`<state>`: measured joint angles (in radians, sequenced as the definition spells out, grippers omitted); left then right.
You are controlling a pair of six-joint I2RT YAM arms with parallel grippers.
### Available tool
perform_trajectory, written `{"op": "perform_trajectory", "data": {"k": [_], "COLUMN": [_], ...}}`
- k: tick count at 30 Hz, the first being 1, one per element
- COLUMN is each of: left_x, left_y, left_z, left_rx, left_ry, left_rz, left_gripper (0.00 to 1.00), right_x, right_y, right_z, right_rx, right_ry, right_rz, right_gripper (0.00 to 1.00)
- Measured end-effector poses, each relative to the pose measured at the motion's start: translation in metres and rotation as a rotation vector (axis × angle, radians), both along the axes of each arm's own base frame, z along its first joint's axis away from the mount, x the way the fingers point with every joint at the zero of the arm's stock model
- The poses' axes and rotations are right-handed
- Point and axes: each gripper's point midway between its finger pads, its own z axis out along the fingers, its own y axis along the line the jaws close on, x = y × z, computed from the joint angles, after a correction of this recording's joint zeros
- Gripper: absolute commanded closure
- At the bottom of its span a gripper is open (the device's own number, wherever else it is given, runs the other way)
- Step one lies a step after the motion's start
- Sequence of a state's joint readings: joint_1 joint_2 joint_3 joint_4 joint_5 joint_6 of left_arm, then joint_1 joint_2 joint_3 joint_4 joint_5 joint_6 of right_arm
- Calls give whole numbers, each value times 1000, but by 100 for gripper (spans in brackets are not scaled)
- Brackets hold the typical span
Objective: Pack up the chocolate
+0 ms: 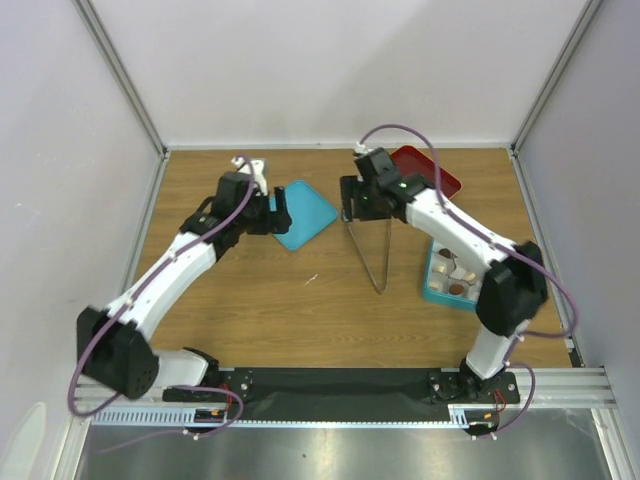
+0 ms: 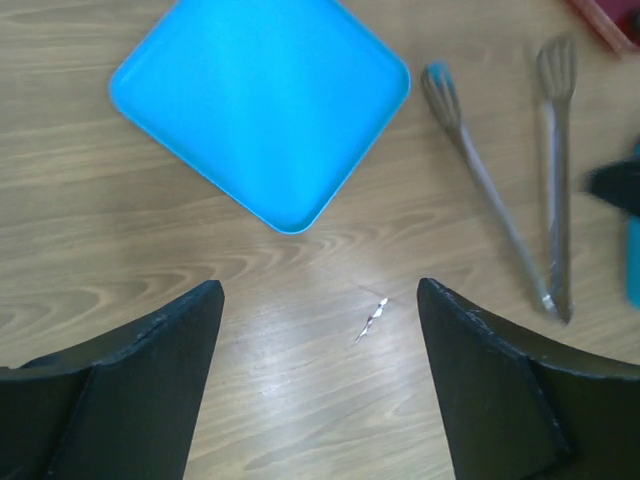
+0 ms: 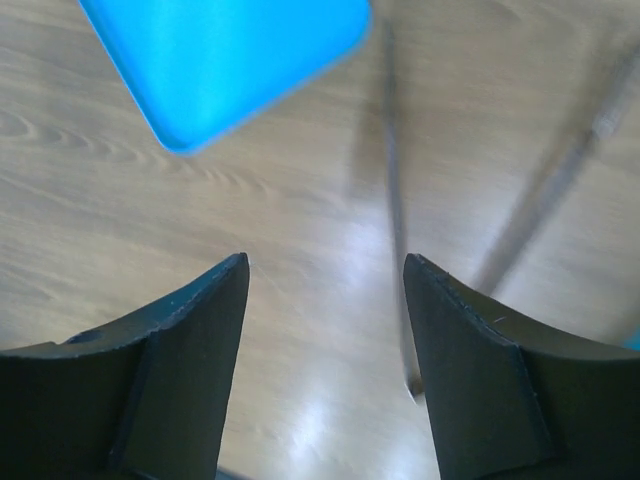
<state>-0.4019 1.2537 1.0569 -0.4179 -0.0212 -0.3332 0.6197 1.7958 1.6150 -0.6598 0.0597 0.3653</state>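
Observation:
The chocolate pieces (image 1: 455, 272), brown and cream, sit in a teal compartmented box (image 1: 431, 282) at the right, partly hidden by my right arm. My left gripper (image 1: 277, 214) is open and empty, hovering beside a flat blue lid (image 1: 308, 212). In the left wrist view the open gripper (image 2: 318, 290) is over bare wood below the lid (image 2: 262, 100). My right gripper (image 1: 352, 207) is open and empty above the top of the metal tongs (image 1: 376, 252). In the right wrist view the open gripper (image 3: 325, 262) has the blurred tongs (image 3: 395, 200) just right of centre.
A dark red tray (image 1: 428, 168) lies at the back right behind my right arm. The tongs (image 2: 500, 190) lie spread in a V on the table's middle. A small silver scrap (image 2: 372, 318) lies on the wood. White walls close off the back and sides.

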Motion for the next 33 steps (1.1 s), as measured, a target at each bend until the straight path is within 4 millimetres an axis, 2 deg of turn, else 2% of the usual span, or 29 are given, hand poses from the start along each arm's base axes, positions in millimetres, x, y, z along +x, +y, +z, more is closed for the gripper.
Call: {"op": "perform_trajectory", "data": {"k": [2, 3, 6, 9, 12, 15, 18, 21, 27, 33], "left_x": [8, 13, 26, 33, 42, 53, 55, 53, 67, 66], "left_y": [-12, -20, -44, -57, -59, -62, -62, -64, -77, -84], "left_z": [-9, -8, -2, -6, -30, -72, -114, -141, -150, -156], "left_rx": [44, 65, 131, 196, 269, 338, 388, 405, 394, 404], "left_ry": [38, 36, -7, -46, -32, 25, 96, 148, 147, 147], "left_rz": [-58, -93, -197, -281, -335, -385, -427, -462, -496, -516], "left_gripper": [19, 24, 28, 28, 32, 35, 39, 44, 46, 48], "right_x": [-13, -20, -47, -76, -100, -115, -124, -127, -131, -133], "right_y": [-19, -27, -53, -74, -94, -109, -116, -118, -122, -127], "right_z": [11, 18, 53, 91, 123, 139, 142, 134, 114, 117], "right_rx": [6, 13, 68, 144, 215, 252, 267, 260, 232, 234], "right_ry": [-12, -21, -92, -191, -290, -355, -386, -376, -343, -362], "right_rz": [-17, -24, -38, -38, -44, -57, -62, -62, -73, -84], "right_gripper": [29, 28, 28, 27, 26, 25, 25, 24, 23, 23]}}
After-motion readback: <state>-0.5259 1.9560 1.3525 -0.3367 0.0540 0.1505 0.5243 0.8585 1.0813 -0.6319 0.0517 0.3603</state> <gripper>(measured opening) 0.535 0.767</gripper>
